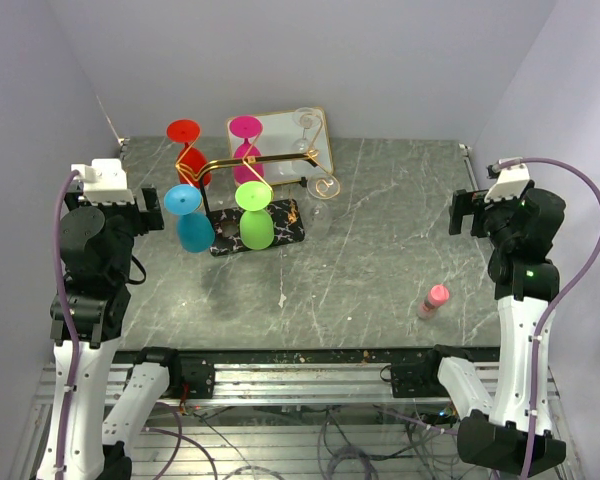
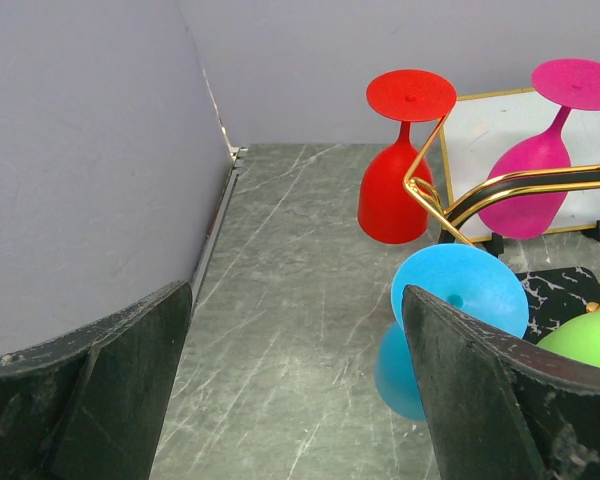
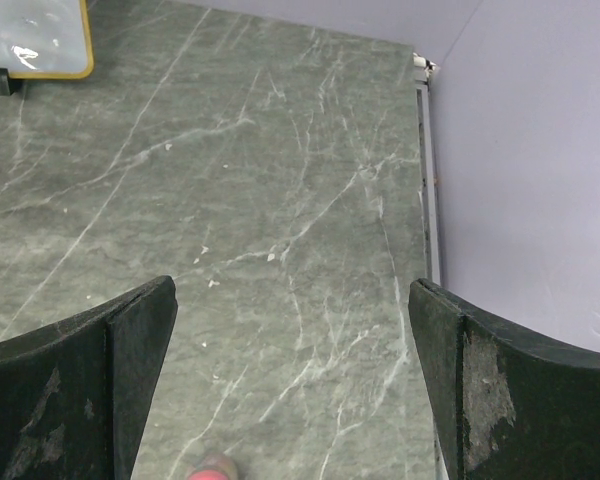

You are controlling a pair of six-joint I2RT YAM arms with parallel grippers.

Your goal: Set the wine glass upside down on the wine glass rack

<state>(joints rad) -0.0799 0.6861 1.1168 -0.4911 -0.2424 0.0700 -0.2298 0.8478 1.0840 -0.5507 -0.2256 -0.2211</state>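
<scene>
Top external view: we see four coloured glasses [image 1: 256, 228] inverted on the wine glass rack [image 1: 235, 160]; our left gripper [image 2: 292, 295] and right gripper [image 3: 290, 290] stand wide, empty.

You've got a grey-green marbled table [image 1: 380, 230]. On it: wine glass rack [image 1: 292, 228] on its black slab base, left of centre; gold-rimmed white tray [image 1: 280, 135] behind; two clear wine glasses hanging at the rack's right end; small pink item [image 1: 433, 299] front right.

Four coloured wine glasses [image 1: 183, 135], one wine glass rack [image 1: 230, 163], one tray [image 1: 276, 132], one pink bottle [image 1: 435, 298].
</scene>
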